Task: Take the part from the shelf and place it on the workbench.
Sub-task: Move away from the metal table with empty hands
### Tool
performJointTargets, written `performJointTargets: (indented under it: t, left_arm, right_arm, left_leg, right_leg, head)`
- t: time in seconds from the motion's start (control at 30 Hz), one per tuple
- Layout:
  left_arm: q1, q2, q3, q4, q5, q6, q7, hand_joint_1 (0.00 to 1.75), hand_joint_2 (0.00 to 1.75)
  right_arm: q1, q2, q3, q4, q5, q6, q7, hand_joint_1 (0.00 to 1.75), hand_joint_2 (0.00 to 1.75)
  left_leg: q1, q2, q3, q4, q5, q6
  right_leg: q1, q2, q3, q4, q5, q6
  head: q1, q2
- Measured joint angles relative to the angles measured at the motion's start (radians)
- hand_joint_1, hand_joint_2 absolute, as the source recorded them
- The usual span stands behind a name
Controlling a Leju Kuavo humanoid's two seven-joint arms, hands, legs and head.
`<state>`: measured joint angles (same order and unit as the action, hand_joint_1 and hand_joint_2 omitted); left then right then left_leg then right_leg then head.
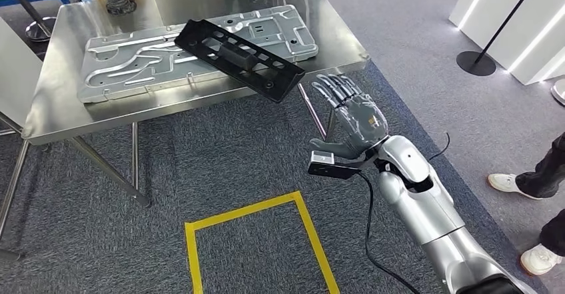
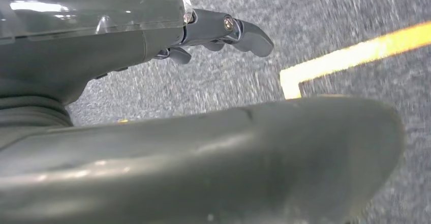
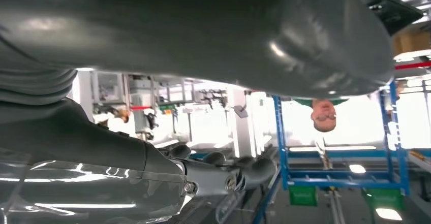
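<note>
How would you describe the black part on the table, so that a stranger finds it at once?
Find the steel table. On it lies a silver stamped plate, and the black part rests across its right half, overhanging the near edge. It is the one black, long piece with rectangular holes.

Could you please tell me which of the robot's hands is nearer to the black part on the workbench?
Right. The right hand is raised, open, just beside the black part's overhanging end. The left hand hangs low over the carpet by the yellow tape.
</note>
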<state>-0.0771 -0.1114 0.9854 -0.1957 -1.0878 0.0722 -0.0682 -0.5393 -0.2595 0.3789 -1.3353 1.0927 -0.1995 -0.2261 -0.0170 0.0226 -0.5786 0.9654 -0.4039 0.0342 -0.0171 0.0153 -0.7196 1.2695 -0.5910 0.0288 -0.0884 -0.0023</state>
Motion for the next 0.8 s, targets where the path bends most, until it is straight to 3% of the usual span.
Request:
performJointTargets:
  t: [0.03,0.07,0.13,0.2,0.23,0.3,0.4,0.53,0.57,0.6,0.63,0.67,0.7,0.77,0.8]
  left_arm:
    - [0.000,0.000,0.000,0.000,0.000,-0.001,-0.001,0.00,0.00]
    - [0.000,0.000,0.000,0.000,-0.001,-0.002,-0.002,0.00,0.00]
    - [-0.001,-0.001,0.000,0.000,-0.001,-0.002,-0.003,0.00,0.00]
    - [-0.001,-0.001,0.000,0.000,-0.001,-0.002,-0.005,0.00,0.00]
    - [-0.001,-0.001,0.000,0.000,-0.001,-0.001,-0.006,0.00,0.00]
    - [0.000,-0.001,0.000,0.000,-0.001,0.000,-0.006,0.00,0.00]
    - [0.002,0.001,0.000,0.000,-0.001,0.005,-0.007,0.00,0.00]
    - [0.002,0.001,0.000,0.000,-0.001,0.006,-0.007,0.00,0.00]
    - [0.002,0.001,0.000,0.000,-0.001,0.007,-0.007,0.00,0.00]
    - [0.002,0.001,0.000,0.000,-0.003,0.007,-0.007,0.00,0.00]
    - [0.002,0.000,0.000,0.000,-0.006,0.008,-0.007,0.00,0.00]
    - [0.002,0.000,-0.001,0.000,-0.009,0.009,-0.007,0.00,0.00]
    - [0.001,0.000,-0.001,0.000,-0.011,0.010,-0.007,0.00,0.00]
    - [-0.003,0.002,-0.001,0.000,-0.012,0.010,-0.007,0.00,0.00]
    - [-0.006,0.003,-0.001,0.000,-0.013,0.011,-0.007,0.00,0.00]
  right_arm:
    - [0.007,0.004,-0.005,-0.001,-0.001,0.000,0.000,0.00,0.00]
    - [0.011,0.008,-0.010,-0.002,-0.003,0.000,0.000,0.00,0.00]
    - [0.014,0.013,-0.019,-0.007,-0.007,0.000,0.000,0.00,0.00]
    - [0.014,0.016,-0.027,-0.013,-0.011,0.000,0.000,0.00,0.00]
    - [0.014,0.016,-0.029,-0.014,-0.012,0.000,0.000,0.00,0.00]
    - [0.014,0.017,-0.031,-0.016,-0.013,0.000,0.000,0.00,0.00]
    - [0.009,0.017,-0.031,-0.015,-0.013,0.002,0.000,0.00,0.00]
    - [0.006,0.017,-0.030,-0.015,-0.013,0.002,-0.001,0.00,0.00]
    - [0.004,0.017,-0.030,-0.015,-0.013,0.002,-0.001,0.00,0.00]
    - [0.002,0.016,-0.030,-0.015,-0.012,0.004,-0.001,0.00,0.00]
    - [-0.001,0.016,-0.030,-0.014,-0.011,0.005,-0.001,0.00,0.00]
    - [-0.003,0.016,-0.030,-0.014,-0.011,0.007,-0.001,0.00,0.00]
    - [-0.004,0.015,-0.031,-0.014,-0.010,0.008,0.000,0.00,0.00]
    - [-0.003,0.015,-0.031,-0.016,-0.011,0.007,0.000,0.00,0.00]
    - [-0.002,0.015,-0.032,-0.017,-0.011,0.007,0.000,0.00,0.00]
  left_leg:
    - [-0.001,0.002,-0.012,0.005,0.005,0.000]
    - [-0.001,0.003,-0.027,0.012,0.011,-0.001]
    - [0.000,0.005,-0.059,0.033,0.021,-0.007]
    - [-0.002,0.004,-0.083,0.056,0.027,-0.014]
    - [-0.002,0.003,-0.089,0.064,0.032,-0.018]
    - [-0.002,-0.001,-0.094,0.068,0.043,-0.026]
    - [0.001,-0.010,-0.111,0.095,0.009,-0.040]
    - [0.004,-0.011,-0.122,0.127,-0.031,-0.046]
    - [0.006,-0.011,-0.129,0.153,-0.052,-0.048]
    - [0.011,-0.011,-0.137,0.219,-0.079,-0.050]
    - [0.015,-0.012,-0.133,0.269,-0.096,-0.050]
    - [0.016,-0.012,-0.109,0.284,-0.098,-0.046]
    - [0.015,-0.011,-0.064,0.262,-0.091,-0.035]
    - [0.005,-0.007,0.039,0.111,-0.090,-0.013]
    - [-0.002,-0.005,0.069,0.061,-0.098,-0.005]
  right_leg:
    - [0.002,0.000,0.002,0.024,-0.002,0.001]
    - [0.002,0.000,0.020,0.014,0.013,0.002]
    - [0.002,0.000,0.104,-0.092,0.052,0.004]
    - [0.004,0.005,0.176,-0.197,0.062,-0.008]
    - [0.005,0.008,0.189,-0.220,0.058,-0.017]
    - [0.005,0.010,0.182,-0.224,0.066,-0.034]
    - [0.002,0.005,0.166,-0.228,0.085,-0.050]
    - [0.002,0.006,0.158,-0.228,0.092,-0.054]
    - [0.002,0.006,0.153,-0.228,0.095,-0.055]
    - [0.003,0.005,0.138,-0.228,0.107,-0.056]
    - [0.005,0.005,0.121,-0.228,0.121,-0.056]
    - [0.008,0.005,0.105,-0.228,0.134,-0.056]
    - [0.010,0.004,0.091,-0.228,0.148,-0.056]
    - [0.009,0.002,0.083,-0.231,0.162,-0.051]
    - [0.006,0.000,0.082,-0.234,0.168,-0.045]
  head:
    - [0.000,0.000]
    - [0.000,0.000]
    - [0.000,0.000]
    - [0.000,0.000]
    - [0.000,0.000]
    - [0.000,0.000]
    - [0.000,0.000]
    - [0.000,0.000]
    - [0.000,0.000]
    - [0.000,0.000]
    - [0.000,0.000]
    - [0.000,0.000]
    - [0.000,0.000]
    - [0.000,0.000]
    - [0.000,0.000]
